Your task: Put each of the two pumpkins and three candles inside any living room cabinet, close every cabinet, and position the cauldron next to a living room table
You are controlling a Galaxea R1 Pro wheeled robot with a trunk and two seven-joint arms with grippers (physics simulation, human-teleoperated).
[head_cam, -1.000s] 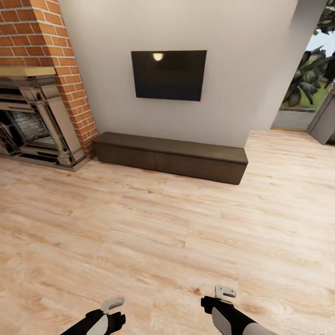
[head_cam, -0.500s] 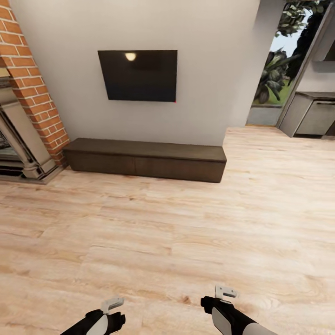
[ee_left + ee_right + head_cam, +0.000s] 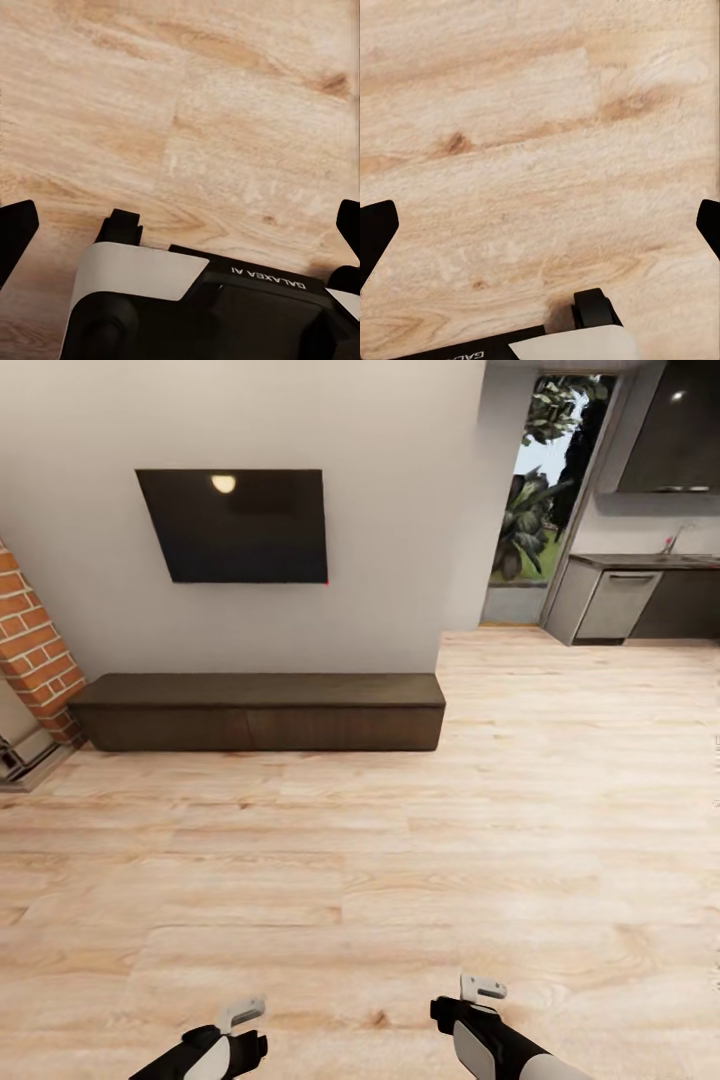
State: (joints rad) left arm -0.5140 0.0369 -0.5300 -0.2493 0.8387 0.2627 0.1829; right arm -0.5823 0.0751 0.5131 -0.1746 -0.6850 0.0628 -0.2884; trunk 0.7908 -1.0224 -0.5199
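Long dark brown cabinet against wall, drawer fronts apparently shut.

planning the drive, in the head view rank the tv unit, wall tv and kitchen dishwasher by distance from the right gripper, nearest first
1. cabinet: low on the floor, ahead and left of the right gripper.
2. wall TV: on the wall just behind and above the cabinet.
3. dishwasher: far right, in the kitchen past the doorway.
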